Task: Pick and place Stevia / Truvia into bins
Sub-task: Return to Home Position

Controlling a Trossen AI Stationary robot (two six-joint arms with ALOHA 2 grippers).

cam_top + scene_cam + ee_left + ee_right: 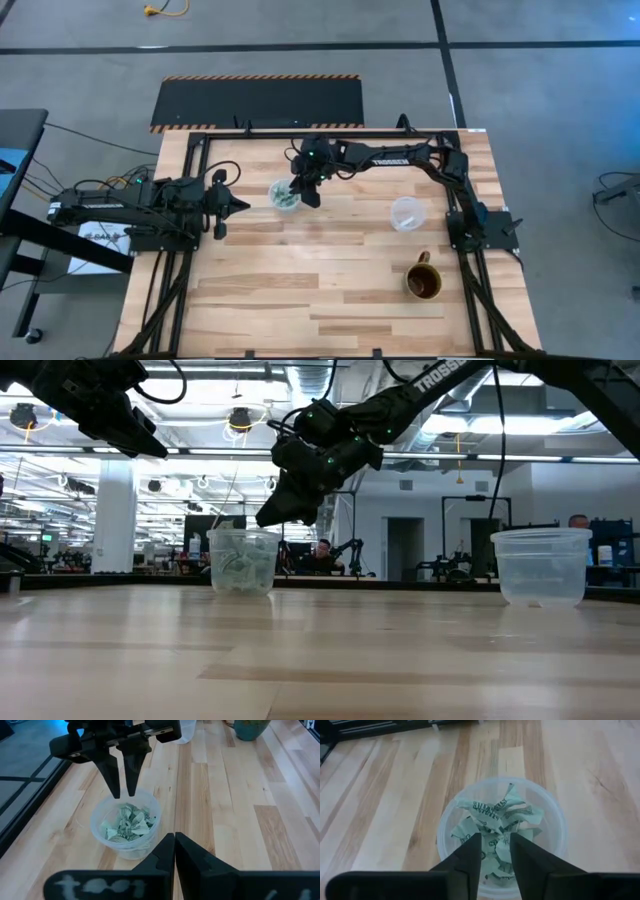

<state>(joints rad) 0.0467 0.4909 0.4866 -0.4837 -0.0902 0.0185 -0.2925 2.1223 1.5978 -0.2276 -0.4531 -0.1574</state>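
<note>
Sachets (497, 817) lay heaped inside the left cup (285, 196). The right gripper (124, 794) hung directly above that cup, its fingers parted by a narrow gap and gripping nothing. The left gripper (243, 205) hung higher up, off to the left of the cup, without touching it, fingers pressed together and empty. The second cup (406, 213) stood well apart from the left cup.

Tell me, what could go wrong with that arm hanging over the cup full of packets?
The right gripper hangs open just above the full cup; pulling away low or sideways, it might clip the rim and tip it. The sachets lie crumpled in a loose pile, so a bump could spill some. The left gripper waits shut at the left side of the table, likely harmless.
</note>
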